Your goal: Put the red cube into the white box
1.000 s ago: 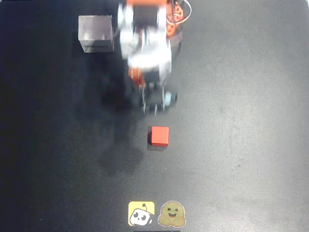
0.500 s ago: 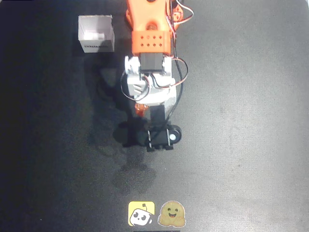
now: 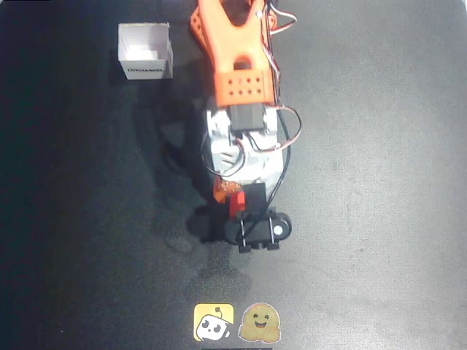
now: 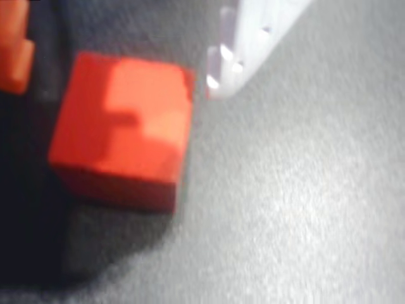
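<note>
Most of the red cube (image 3: 235,206) is hidden under the arm's head in the overhead view, with just a red sliver showing. In the wrist view the cube (image 4: 123,130) rests on the dark mat, large and close. My gripper (image 3: 238,209) is down over it and stands open, the gripper (image 4: 117,69) straddling the cube. The white finger (image 4: 253,38) is by the cube's upper right corner and the orange finger (image 4: 16,50) is at its left. The white box (image 3: 146,71) stands far off at the top left, open side up, with dark print on its near wall.
Two stickers lie at the bottom edge of the black mat, a yellow one (image 3: 214,322) and a tan smiling one (image 3: 260,323). The orange arm base (image 3: 230,29) stands at the top centre, right of the box. Bare mat spreads left and right of the arm.
The arm has stretched down the picture from near its base and now covers the red cube, which lay in plain sight a second ago. Neither the cube nor the box has shifted.
</note>
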Tool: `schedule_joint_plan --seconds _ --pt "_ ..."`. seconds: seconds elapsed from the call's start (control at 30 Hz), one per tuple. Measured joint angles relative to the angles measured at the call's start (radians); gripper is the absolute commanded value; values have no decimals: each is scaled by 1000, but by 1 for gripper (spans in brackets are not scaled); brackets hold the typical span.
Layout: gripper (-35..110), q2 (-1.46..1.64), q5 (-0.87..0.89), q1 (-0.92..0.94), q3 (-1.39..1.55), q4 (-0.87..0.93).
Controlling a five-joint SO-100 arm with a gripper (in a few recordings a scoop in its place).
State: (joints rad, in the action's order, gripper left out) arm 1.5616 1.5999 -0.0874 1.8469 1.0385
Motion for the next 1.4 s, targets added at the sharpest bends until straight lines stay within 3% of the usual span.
schedule_joint_plan --seconds 0.47,0.8,1.17,1.4 --pt "22 -81 11 -2 -12 -66" --pt "0 -107 25 -2 -9 -86" --pt "0 -101 48 5 -6 -95" --pt "0 35 132 74 -20 114"
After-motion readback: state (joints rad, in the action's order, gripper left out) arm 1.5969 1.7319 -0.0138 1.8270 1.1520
